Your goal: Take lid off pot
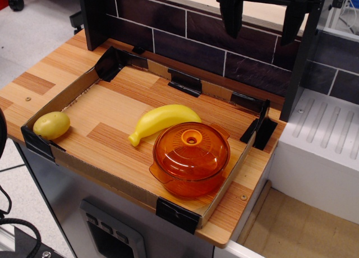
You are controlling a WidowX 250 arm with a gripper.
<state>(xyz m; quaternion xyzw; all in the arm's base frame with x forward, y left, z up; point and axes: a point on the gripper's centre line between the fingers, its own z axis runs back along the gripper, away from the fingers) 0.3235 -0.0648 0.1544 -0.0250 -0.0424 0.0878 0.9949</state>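
The orange translucent pot [188, 185] stands at the front right of the wooden tray area. The domed orange lid [191, 151] sits on it, with its ring knob [191, 138] at the centre. My gripper [262, 19] hangs at the top of the view, high above and behind the pot. Its two dark fingers [231, 14] are spread apart and hold nothing.
A yellow banana [162, 121] lies just left of and behind the pot, close to it. A yellow potato [51, 125] sits at the front left corner. A low cardboard wall [84, 81] with black corner brackets rims the work area. A dark tiled wall [224, 45] stands behind. A white drainer [328, 134] is at right.
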